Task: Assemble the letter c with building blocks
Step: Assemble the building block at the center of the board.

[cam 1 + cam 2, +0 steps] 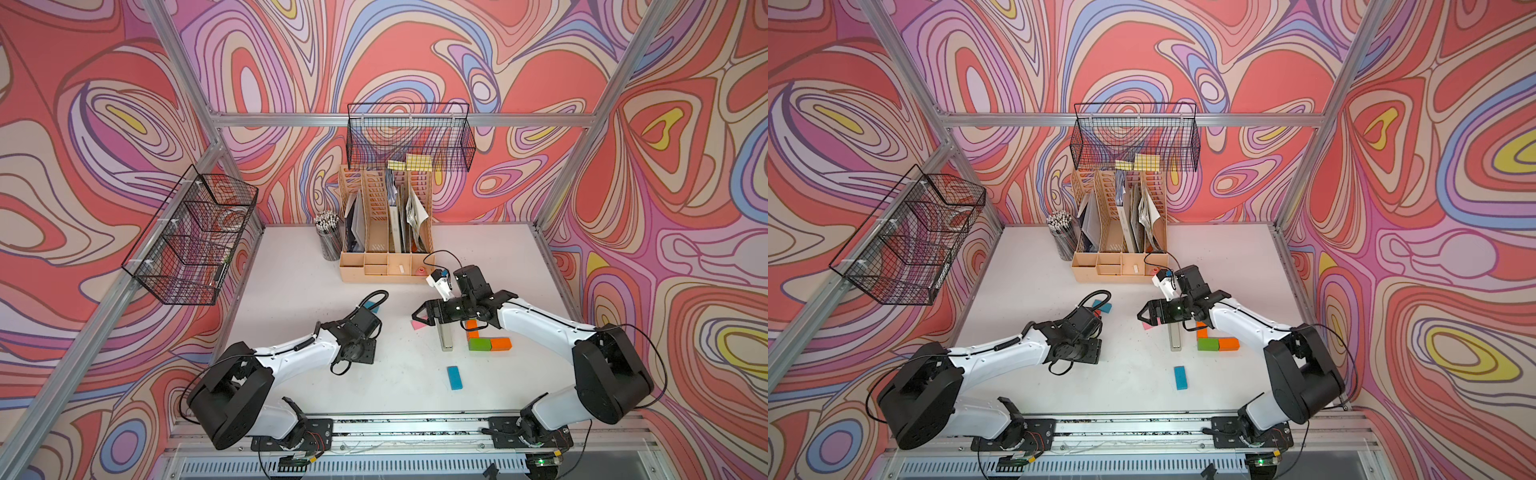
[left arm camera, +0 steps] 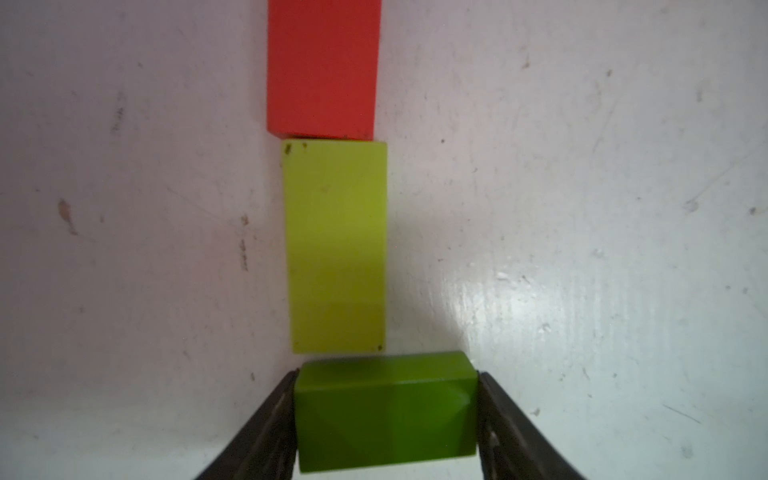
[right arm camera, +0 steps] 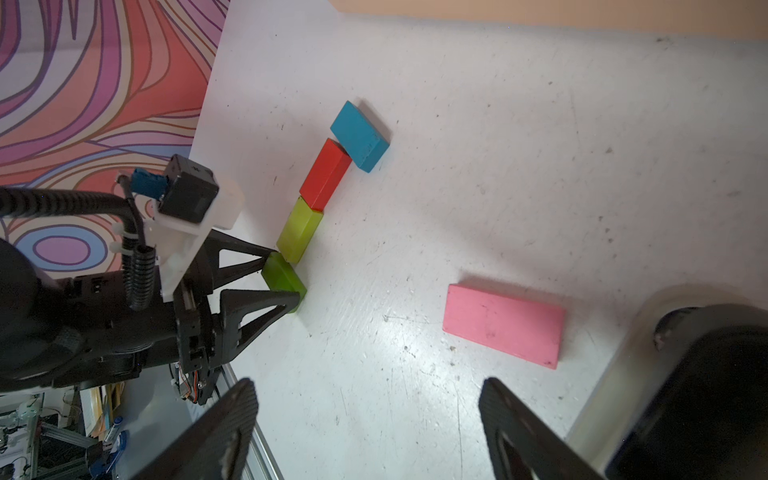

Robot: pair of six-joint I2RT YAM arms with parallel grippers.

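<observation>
My left gripper [image 2: 386, 376] is shut on a dark green block [image 2: 384, 415] that lies crosswise at the end of a lime block [image 2: 336, 245]. A red block [image 2: 322, 66] continues the line. In the right wrist view a blue block [image 3: 359, 137] lies across the red block's [image 3: 326, 174] far end, so these blocks trace a squared letter c [image 3: 299, 230]. My right gripper [image 3: 370, 399] hangs open over bare table beside a flat pink block [image 3: 503, 330]. In both top views the left wrist [image 1: 357, 328] hides its jaws.
An L of orange [image 1: 471, 326], green [image 1: 478, 344] and orange [image 1: 500, 343] blocks lies under the right arm, next to a silver stapler [image 1: 445, 336]. A loose blue block [image 1: 454, 377] sits nearer the front. A desk organiser [image 1: 386, 266] and pencil cup [image 1: 329, 243] stand behind.
</observation>
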